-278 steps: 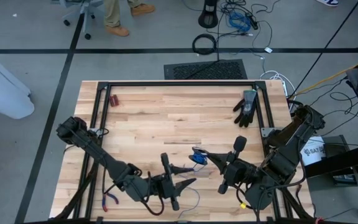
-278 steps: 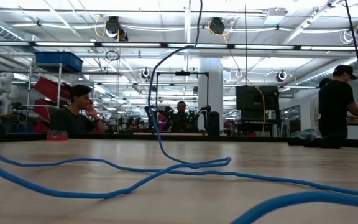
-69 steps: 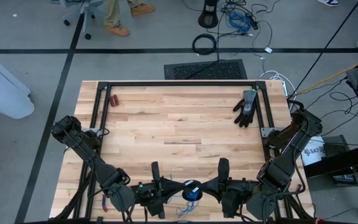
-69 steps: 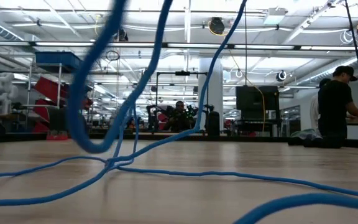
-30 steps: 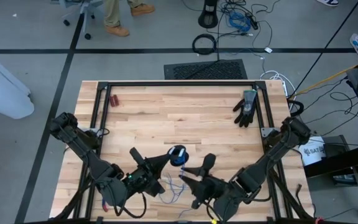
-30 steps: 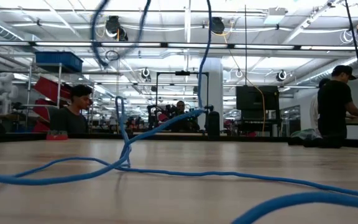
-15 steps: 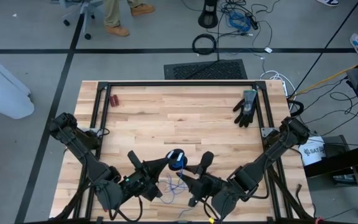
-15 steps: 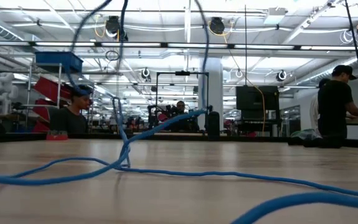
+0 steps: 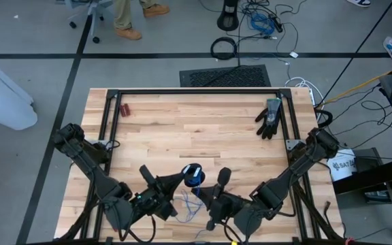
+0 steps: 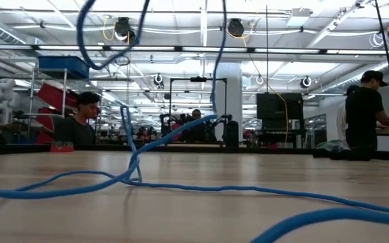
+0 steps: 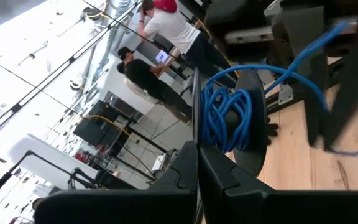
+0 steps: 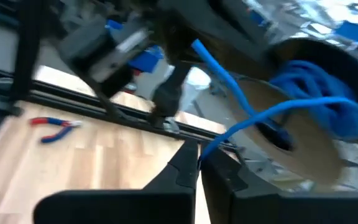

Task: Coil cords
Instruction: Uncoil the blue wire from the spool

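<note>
Cords (image 9: 193,175), really one blue cable, sit wound on a black spool, its rim between the left jaws (image 9: 180,178), which look squeezed tight on it so the coil stays up off the desk (image 9: 196,129). The right jaws (image 9: 201,190) are just beside the spool and have pinched a loose strand, probably to feed it round the coil. More loose cable lies on the desk under both jaws, waiting to be wound.

High view: overhead, straight down on table (image 9: 203,129). Low view: table-top level, facing room. Wrist views: close-up. All four share blue cord (image 9: 194,175), 6 o'clock in high view.
</note>
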Available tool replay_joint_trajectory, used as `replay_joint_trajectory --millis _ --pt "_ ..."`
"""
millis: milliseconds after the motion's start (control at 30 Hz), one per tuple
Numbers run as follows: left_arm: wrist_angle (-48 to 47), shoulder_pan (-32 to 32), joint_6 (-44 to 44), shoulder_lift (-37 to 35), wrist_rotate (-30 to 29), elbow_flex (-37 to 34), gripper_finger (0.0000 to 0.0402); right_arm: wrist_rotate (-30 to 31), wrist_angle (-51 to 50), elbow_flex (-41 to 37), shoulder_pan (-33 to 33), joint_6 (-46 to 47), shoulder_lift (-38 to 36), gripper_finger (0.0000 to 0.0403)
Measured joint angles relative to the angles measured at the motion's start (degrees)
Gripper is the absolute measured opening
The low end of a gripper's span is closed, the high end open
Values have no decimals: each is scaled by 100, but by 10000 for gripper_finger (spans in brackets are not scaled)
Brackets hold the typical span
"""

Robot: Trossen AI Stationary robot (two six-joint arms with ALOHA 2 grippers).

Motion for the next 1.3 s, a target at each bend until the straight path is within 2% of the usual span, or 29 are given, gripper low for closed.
replay_joint_trajectory --millis 200,433,633,800,867,1033,1300 --pt "-2 -170 177 -1 16 0 0 1054 38 -2 310 -381 -152 2" --pt "166 -405 353 -1 456 0 0 1965 10 -2 655 -758 -358 1" --pt "492 -543 620 -3 691 0 0 2150 -141 0 707 -834 -365 1" --pt "989 -744 989 -3 738 0 0 2123 -754 0 599 -311 -365 0" --pt "1280 -817 1159 -3 758 0 0 1939 -1134 0 529 96 -365 0" --pt "1946 -904 1379 -3 920 0 0 883 -1759 0 307 1006 -362 0" --pt "2871 -692 1500 -3 1099 0 0 -1223 -1598 0 23 1159 -284 0"
